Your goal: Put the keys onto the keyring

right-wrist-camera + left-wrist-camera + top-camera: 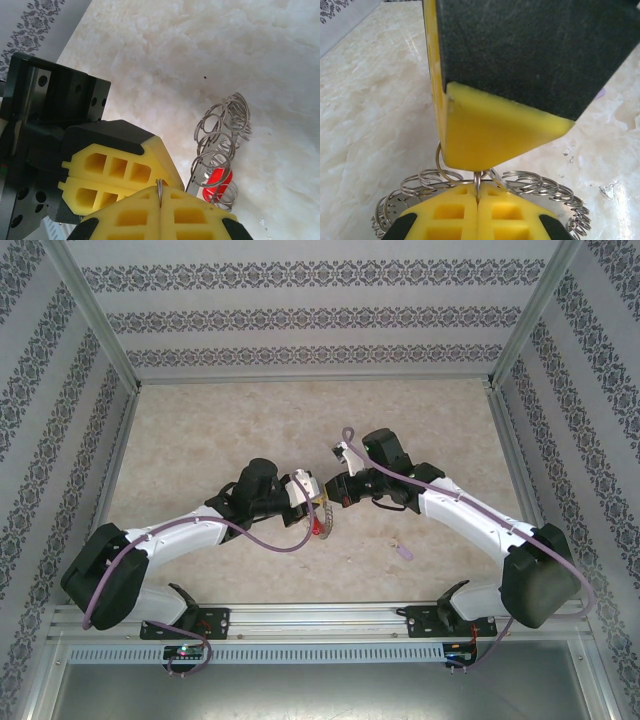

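Note:
The keyring (323, 514) hangs edge-on between my two grippers above the middle of the table. It is a flat grey ring (220, 145) fringed with wire loops (520, 181). A key's red tag (217, 179) hangs on it low down (318, 529). My left gripper (477, 202) is shut on one small wire loop (477, 186) at the rim. My right gripper (160, 200) is shut on a wire loop (160, 190) too, tip to tip with the left gripper (112, 170). In the top view the left gripper (310, 490) and right gripper (336, 492) meet. A lilac-tagged key (403, 552) lies on the table to the right.
The marble-patterned tabletop (230, 430) is bounded by patterned walls and metal frame posts (95, 320) on three sides. Cables loop along both arms (270, 538). The right gripper's black and yellow finger (520, 90) hangs close above the left jaws.

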Robot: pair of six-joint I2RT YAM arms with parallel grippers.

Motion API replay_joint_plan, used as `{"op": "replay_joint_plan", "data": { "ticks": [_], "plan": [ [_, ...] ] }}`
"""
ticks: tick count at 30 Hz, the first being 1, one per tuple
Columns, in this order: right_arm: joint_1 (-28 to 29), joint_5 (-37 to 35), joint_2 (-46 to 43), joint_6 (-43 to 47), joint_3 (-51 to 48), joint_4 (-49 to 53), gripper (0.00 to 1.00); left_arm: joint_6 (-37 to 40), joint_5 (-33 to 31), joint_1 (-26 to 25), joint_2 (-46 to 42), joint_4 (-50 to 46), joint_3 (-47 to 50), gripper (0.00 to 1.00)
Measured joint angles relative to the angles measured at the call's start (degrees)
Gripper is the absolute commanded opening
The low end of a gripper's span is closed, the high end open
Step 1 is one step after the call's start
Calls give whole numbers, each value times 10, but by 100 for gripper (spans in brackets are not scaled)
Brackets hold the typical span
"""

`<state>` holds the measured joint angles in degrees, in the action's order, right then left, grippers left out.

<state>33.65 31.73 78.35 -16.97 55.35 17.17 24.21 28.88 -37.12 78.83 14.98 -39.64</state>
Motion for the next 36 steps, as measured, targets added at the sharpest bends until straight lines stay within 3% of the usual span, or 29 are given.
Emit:
{"op": "replay_joint_plan", "data": {
  "ticks": [2,5,22,24,26,29,32,36],
  "plan": [
    [-2,-16,-2,2,0,7,0,0,-3,0,0,0,0,31],
    [-13,-34,-9,2,-9,9,0,-7,-9,0,0,3,0,37],
    [-66,-62,-13,-41,-136,10,0,-85,-64,0,-43,36,43,44],
    [-66,-63,-9,-42,-147,11,8,-110,-85,0,-43,37,43,45],
    [-66,-69,-7,-48,-159,18,23,-137,-104,0,-45,37,43,48],
    [-66,-97,-9,-65,-176,39,34,-185,-131,0,-55,36,48,50],
    [-80,-146,-24,-85,-195,62,37,-235,-159,0,-66,32,54,52],
    [-132,-186,-40,-104,-200,78,31,-300,-189,1,-72,9,54,53]
  ]
}}
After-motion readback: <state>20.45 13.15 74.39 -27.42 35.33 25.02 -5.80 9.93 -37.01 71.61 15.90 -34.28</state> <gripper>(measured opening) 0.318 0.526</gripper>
